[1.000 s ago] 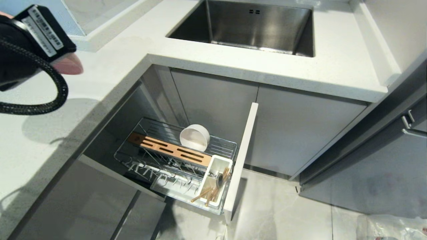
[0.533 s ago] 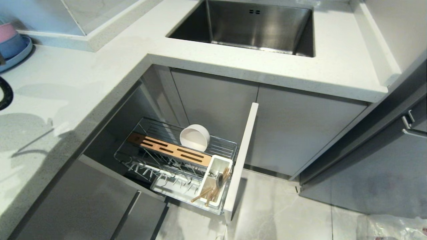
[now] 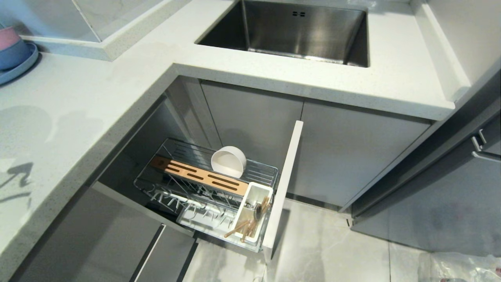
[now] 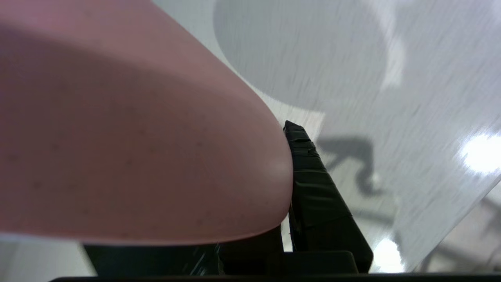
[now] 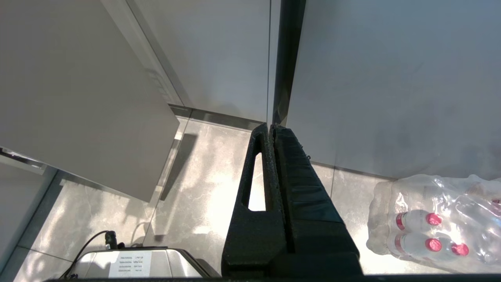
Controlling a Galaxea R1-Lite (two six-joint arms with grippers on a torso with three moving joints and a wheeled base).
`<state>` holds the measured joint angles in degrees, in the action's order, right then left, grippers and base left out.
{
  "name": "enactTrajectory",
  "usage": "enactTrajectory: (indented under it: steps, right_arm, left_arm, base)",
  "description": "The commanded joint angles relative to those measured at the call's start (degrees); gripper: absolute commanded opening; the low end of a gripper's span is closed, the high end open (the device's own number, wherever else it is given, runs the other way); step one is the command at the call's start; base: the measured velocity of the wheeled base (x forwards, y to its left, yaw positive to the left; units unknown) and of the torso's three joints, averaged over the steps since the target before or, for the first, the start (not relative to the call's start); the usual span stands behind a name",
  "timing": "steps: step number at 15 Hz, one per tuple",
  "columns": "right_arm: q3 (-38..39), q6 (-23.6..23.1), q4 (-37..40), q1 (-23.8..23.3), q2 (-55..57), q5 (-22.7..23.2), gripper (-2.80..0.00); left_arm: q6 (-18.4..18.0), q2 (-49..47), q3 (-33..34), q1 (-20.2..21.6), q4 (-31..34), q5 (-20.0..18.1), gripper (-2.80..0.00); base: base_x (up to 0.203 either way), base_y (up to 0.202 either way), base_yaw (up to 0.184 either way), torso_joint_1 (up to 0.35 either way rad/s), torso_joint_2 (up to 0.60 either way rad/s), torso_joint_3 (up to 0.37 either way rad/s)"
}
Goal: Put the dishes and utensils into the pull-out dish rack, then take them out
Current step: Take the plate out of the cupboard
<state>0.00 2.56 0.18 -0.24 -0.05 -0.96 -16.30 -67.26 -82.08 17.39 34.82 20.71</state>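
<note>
A pale speckled counter (image 3: pixel 98 98) wraps round the corner, running down the left and across the far side. A steel sink (image 3: pixel 289 31) is sunk into its far part. Below the counter, grey cabinet doors (image 3: pixel 352 156) face a pale tiled floor (image 3: pixel 332 250).

The dish rack (image 3: pixel 203 184) stands pulled out of the corner cabinet, low in the middle of the scene, with its pale front panel (image 3: pixel 283 184) at the right end. A slotted wooden strip (image 3: pixel 199 176) lies along the rack. The white bowl (image 3: pixel 228 161) stands on its edge on the wires beyond that strip. The white utensil cup (image 3: pixel 252 207) sits at the rack's right end, just beside the front panel. The chopsticks (image 3: pixel 244 227) lean in it, tips out over its near rim, and the spoon (image 3: pixel 258 211) stands among them.

At the far left edge of the counter, a blue plate (image 3: pixel 19 66) carries stacked bowls (image 3: pixel 9 47), a pink one over a blue one.

The left gripper (image 4: pixel 289 156) is out of the head view. In its wrist view its fingers (image 4: pixel 317 188) are clamped on the rim of the pink plate (image 4: pixel 129 129), held above the counter, whose shadow falls on the surface below.

The right gripper (image 5: pixel 272 129) hangs low before the cabinet doors, its fingers pressed together with nothing between them. A pack of bottles (image 5: pixel 434 223) lies on the floor near it.
</note>
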Motion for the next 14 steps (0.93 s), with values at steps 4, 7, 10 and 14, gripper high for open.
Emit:
enactTrajectory:
  steps: [4,7,10,14]
  right_arm:
    - [0.1,0.0,0.0,0.1,0.0,0.0,-2.8]
    - [0.1,0.0,0.0,0.0,0.0,0.0,-2.8]
    - [0.1,0.1,0.0,0.0,0.0,0.0,-2.8]
    - [0.1,0.0,0.0,0.0,0.0,0.0,-2.8]
  left_arm:
    - [-8.0,-5.3,-3.7,6.1,10.8,-1.3,-2.8]
    - [-9.4,-9.8,-8.5,6.8,15.1,-0.3,-2.8]
    - [-9.4,-15.4,-19.2,6.5,29.8,0.5,-2.8]
    - [-8.9,-23.8,-29.3,2.0,42.3,8.3,-2.8]
  base:
    - [0.0,0.0,0.0,0.0,0.0,0.0]
    - [0.0,0.0,0.0,0.0,0.0,0.0]
    - [0.0,0.0,0.0,0.0,0.0,0.0]
    - [0.0,0.0,0.0,0.0,0.0,0.0]
